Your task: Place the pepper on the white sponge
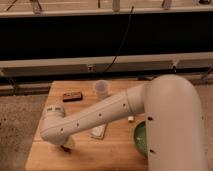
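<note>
The pepper is a small dark red shape at the front left of the wooden table, mostly hidden under my arm's end. My gripper is at the end of the white arm, right over the pepper at the table's front left. The white sponge lies flat on the table just right of the arm's wrist, partly covered by the arm, a short way right of the pepper.
A flat brown-red bar lies at the back left. A translucent cup stands at the back middle. A green bowl sits at the right, partly behind my arm's big white housing. A small white object lies beside it.
</note>
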Motion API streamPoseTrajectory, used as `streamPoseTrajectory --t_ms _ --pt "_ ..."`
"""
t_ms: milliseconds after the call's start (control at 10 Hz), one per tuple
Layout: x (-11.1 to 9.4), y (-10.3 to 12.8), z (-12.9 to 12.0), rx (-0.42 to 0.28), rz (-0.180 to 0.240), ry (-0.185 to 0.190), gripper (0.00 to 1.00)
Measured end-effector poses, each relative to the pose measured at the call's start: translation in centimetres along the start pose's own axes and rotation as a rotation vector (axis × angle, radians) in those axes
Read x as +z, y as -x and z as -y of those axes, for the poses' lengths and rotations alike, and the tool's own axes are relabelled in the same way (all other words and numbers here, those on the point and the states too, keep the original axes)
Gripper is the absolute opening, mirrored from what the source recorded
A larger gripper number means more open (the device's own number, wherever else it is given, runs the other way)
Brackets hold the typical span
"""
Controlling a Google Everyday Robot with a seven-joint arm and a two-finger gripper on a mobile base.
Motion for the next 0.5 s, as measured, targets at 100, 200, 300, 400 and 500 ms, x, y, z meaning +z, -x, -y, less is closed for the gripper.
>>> streamPoseTrajectory --t_ms 100,200,300,400,500 --pt "0.36 0.41 -0.16 -0.001 0.009 0.002 0.8" --pt "0.43 0.6 -0.18 -0.004 0.011 0.003 0.8" --pt "0.43 0.61 -0.18 -0.006 0.011 0.003 0.8" --pt "0.64 0.76 -0.36 -0.007 0.016 0.006 0.8" --pt "0.75 0.95 -0.47 -0.008 0.019 0.007 0.8"
